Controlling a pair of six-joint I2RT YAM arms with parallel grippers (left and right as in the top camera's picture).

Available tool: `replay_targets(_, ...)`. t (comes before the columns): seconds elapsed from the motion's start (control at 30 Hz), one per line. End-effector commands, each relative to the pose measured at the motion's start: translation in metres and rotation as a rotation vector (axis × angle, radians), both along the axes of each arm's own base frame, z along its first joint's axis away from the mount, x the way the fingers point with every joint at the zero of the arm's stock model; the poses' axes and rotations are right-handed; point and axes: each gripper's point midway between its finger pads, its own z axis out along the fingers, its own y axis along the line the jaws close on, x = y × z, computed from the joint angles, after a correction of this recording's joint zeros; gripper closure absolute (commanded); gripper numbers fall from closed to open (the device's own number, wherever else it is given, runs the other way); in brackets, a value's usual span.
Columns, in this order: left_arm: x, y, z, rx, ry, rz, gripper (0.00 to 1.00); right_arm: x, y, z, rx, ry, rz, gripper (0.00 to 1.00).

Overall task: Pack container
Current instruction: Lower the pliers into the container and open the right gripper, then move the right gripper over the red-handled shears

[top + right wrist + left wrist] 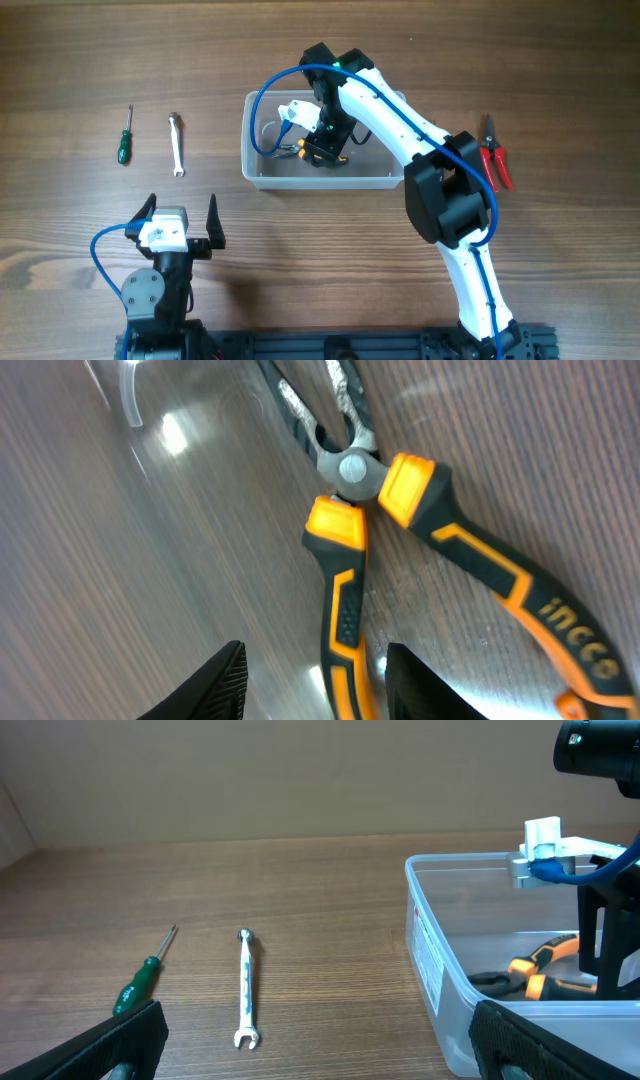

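step: release orange-handled pliers [350, 470] | right gripper [312, 685]: jaws parted astride one handle, no grip | left gripper [181, 205]: wide, empty | container [320, 183]: centre of table [80, 60], pliers on its floor | advice: lift straight up, clear that handle

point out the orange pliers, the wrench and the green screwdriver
orange pliers [350, 465], right wrist view, on the metal pivot joint
wrench [245, 988], left wrist view, on the middle of the shaft
green screwdriver [138, 982], left wrist view, on the green handle
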Motion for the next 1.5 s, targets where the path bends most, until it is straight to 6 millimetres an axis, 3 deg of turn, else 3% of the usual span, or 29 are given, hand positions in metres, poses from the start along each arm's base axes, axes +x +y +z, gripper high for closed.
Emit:
replay_targets(0.0, 0.0, 0.001, -0.001, -0.008, -0.004, 0.006, 0.0, 0.0, 0.004, -0.001, 0.02, 0.011, -0.005, 0.55)
replay_targets(0.1, 0.0, 0.001, -0.001, -0.008, -0.004, 0.006, 0.0, 0.003, 0.004, 0.008, 0.016, 0.009, -0.034, 0.48)
replay_targets(0.27, 0.0, 0.001, -0.001, -0.008, -0.004, 0.006, 0.0, 0.016, 0.003, 0.05, 0.033, -0.03, -0.09, 0.24)
replay_targets(0.3, 0.0, 0.001, -0.001, -0.008, -0.004, 0.006, 0.0, 0.023, 0.0, 0.071, 0.051, -0.056, -0.114, 0.12)
replay_targets(0.37, 0.0, 0.001, -0.001, -0.008, -0.004, 0.006, 0.0, 0.032, -0.006, 0.1, 0.074, -0.099, -0.15, 0.0)
replay_targets(0.4, 0.0, 0.001, -0.001, -0.008, -0.004, 0.006, 0.0, 0.036, -0.012, 0.114, 0.081, -0.126, -0.163, 0.0)
replay_targets(0.6, 0.0, 0.001, -0.001, -0.008, -0.004, 0.006, 0.0, 0.058, -0.083, 0.185, -0.028, -0.317, -0.407, 0.0)
replay_targets(0.67, 0.0, 0.001, -0.001, -0.008, -0.004, 0.006, 0.0, 0.058, -0.117, 0.209, -0.067, -0.365, -0.529, 0.0)
replay_targets(0.93, 0.0, 0.001, -0.001, -0.008, -0.004, 0.006, 0.0, 0.044, -0.204, 0.286, 0.009, -0.476, -0.865, 0.0)
replay_targets(1.03, 0.0, 0.001, -0.001, -0.008, -0.004, 0.006, 0.0, 0.032, -0.228, 0.293, 0.001, -0.479, -0.935, 0.0)
replay_targets(1.1, 0.0, 0.001, -0.001, -0.008, -0.004, 0.006, 0.0, 0.023, -0.243, 0.286, -0.024, -0.451, -0.973, 0.0)
replay_targets(1.23, 0.0, 0.001, -0.001, -0.008, -0.004, 0.006, 0.0, 0.011, -0.277, 0.252, -0.115, -0.35, -1.045, 0.0)
replay_targets(1.47, 0.0, 0.001, -0.001, -0.008, -0.004, 0.006, 0.0, 0.007, -0.335, 0.198, -0.179, -0.233, -1.11, 0.0)
